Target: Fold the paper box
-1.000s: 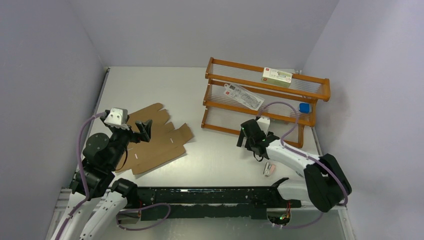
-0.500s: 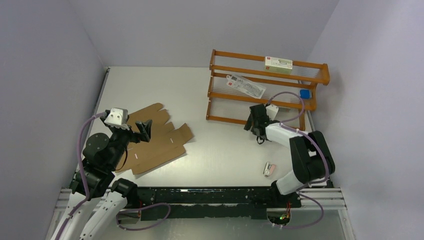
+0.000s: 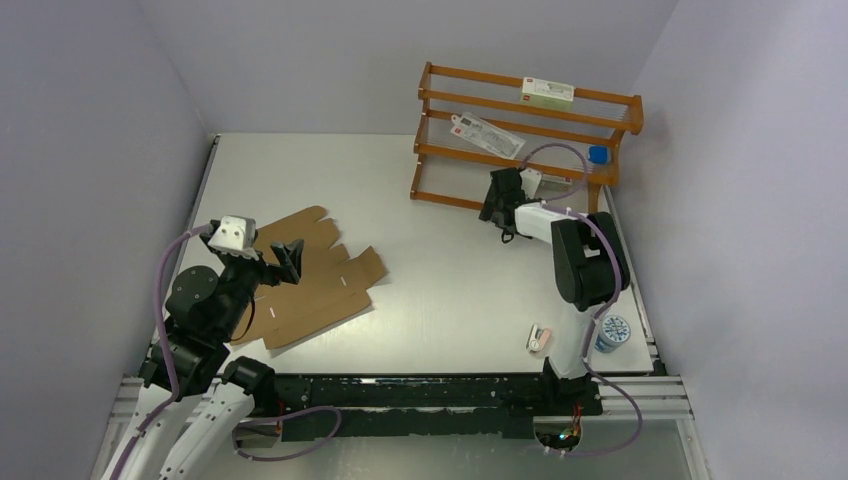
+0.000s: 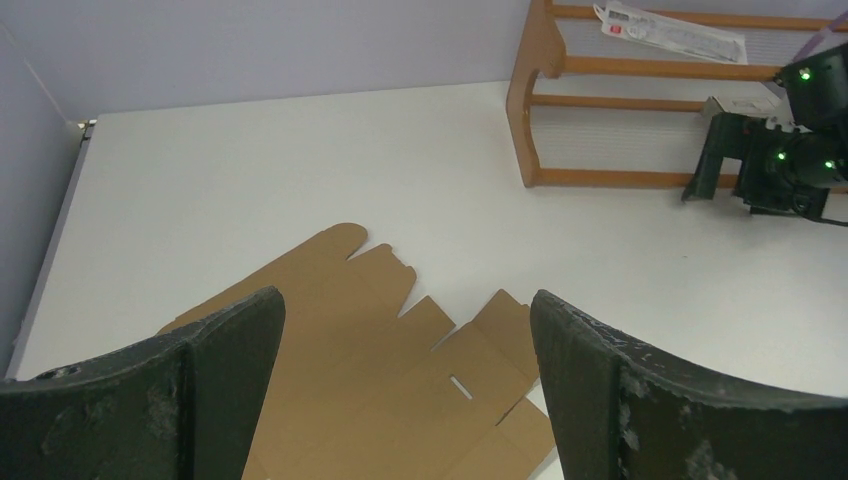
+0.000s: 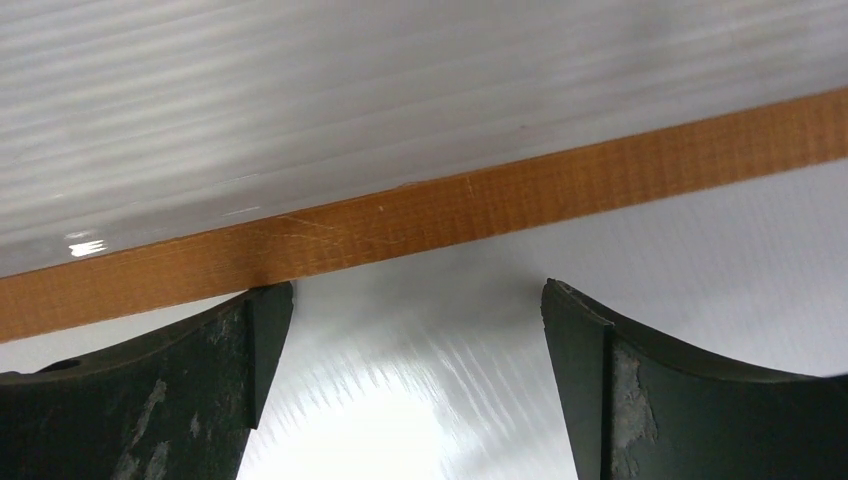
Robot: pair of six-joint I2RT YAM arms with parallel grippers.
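Both sets of jaws gape empty, left above the paper box [image 3: 330,290], right just beside the rack [image 5: 420,225].

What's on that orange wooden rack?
The orange wooden rack holds a small white-green printed carton on its top shelf and a flat clear plastic packet one shelf down. The right claw hides part of the lowest shelf.

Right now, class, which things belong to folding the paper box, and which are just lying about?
For the job: paper box.
Lying about: wooden rack, white-green carton, plastic packet, round tub, small pink-white item.
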